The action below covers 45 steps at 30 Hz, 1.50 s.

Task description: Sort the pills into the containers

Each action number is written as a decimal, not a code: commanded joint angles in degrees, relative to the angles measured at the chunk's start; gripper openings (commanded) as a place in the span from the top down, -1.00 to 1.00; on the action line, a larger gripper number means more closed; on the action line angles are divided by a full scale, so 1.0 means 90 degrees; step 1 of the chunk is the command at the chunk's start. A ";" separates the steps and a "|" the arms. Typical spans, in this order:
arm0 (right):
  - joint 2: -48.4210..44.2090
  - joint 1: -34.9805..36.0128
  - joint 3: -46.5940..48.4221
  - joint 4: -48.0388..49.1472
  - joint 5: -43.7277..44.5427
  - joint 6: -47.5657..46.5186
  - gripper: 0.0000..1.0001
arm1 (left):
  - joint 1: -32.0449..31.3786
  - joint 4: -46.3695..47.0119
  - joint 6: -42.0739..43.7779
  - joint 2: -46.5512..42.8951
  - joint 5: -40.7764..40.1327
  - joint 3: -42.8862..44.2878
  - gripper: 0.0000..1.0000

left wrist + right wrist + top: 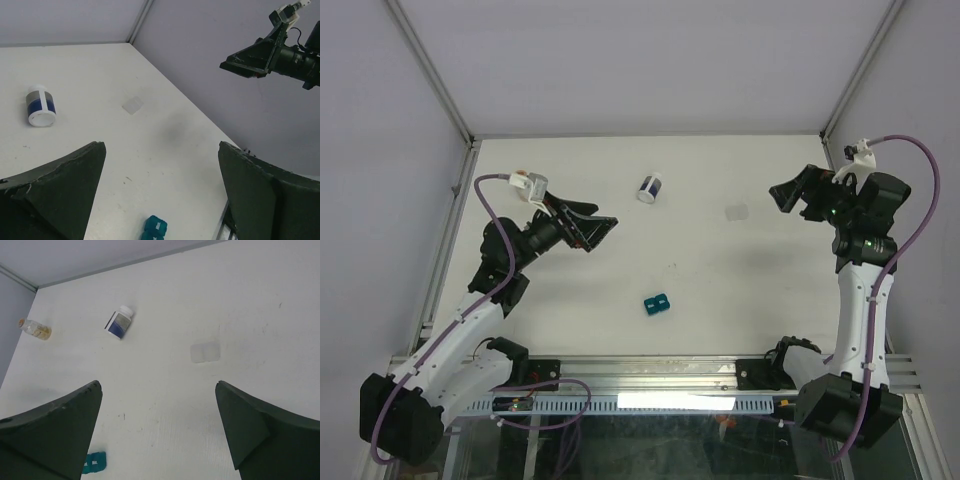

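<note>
While the left gripper (161,144) gapes empty, the right gripper (158,383) matches.

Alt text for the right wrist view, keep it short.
The open right hand frames a white table between two dark fingers. On it: a white jar with dark-blue band upper left, a small clear vial holding orange-brown pills at the far left, a faint see-through piece centre-right, a teal block at the bottom.

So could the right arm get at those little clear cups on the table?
Probably yes. The right gripper is open above the table, the clear cups lie just ahead of it, and nothing stands between them.
</note>
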 commanded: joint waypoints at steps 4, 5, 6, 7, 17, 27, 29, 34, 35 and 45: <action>-0.0148 -0.0053 0.0278 0.0223 -0.0320 -0.0266 -1.00 | -0.0060 0.0078 0.0092 -0.0468 -0.0075 -0.0099 -0.98; -0.0135 -0.0053 0.0252 0.0261 -0.0395 -0.0282 -1.00 | -0.0062 0.0072 0.0072 -0.0499 -0.0033 -0.0108 -0.98; -0.0127 -0.0053 0.0227 0.0318 -0.0511 -0.0292 -1.00 | -0.0057 0.0065 0.0062 -0.0525 0.0052 -0.0101 -0.98; -0.0120 -0.0053 0.0193 0.0371 -0.0617 -0.0307 -1.00 | -0.0056 0.0056 0.0047 -0.0547 0.0125 -0.0094 -0.98; 0.0044 0.0080 -0.0212 0.0447 -0.2667 -0.2892 -1.00 | -0.0061 0.0956 -0.0502 -0.0523 0.0557 -0.0646 -0.98; 0.0487 0.0093 -0.0157 0.0212 -0.3007 -0.2986 -1.00 | -0.0056 0.1095 -0.0523 -0.0277 0.0640 -0.0738 -0.98; 0.0465 0.0093 -0.0125 0.0201 -0.2851 -0.2896 -1.00 | -0.0057 0.0996 -0.0446 -0.0279 0.0563 -0.0716 -0.98; 0.0303 0.0093 -0.0206 0.0318 -0.2506 -0.2948 -1.00 | -0.0062 0.0837 -0.0309 -0.0279 0.0329 -0.0685 -0.98; 0.0294 0.0093 -0.0228 0.0261 -0.2518 -0.3184 -1.00 | -0.0057 0.0849 -0.0297 -0.0273 0.0284 -0.0694 -0.98; 0.1630 0.0636 -0.0037 -0.2626 -0.3001 -1.0617 -0.97 | -0.0094 0.1576 -0.0584 0.0298 0.0714 -0.0983 -0.98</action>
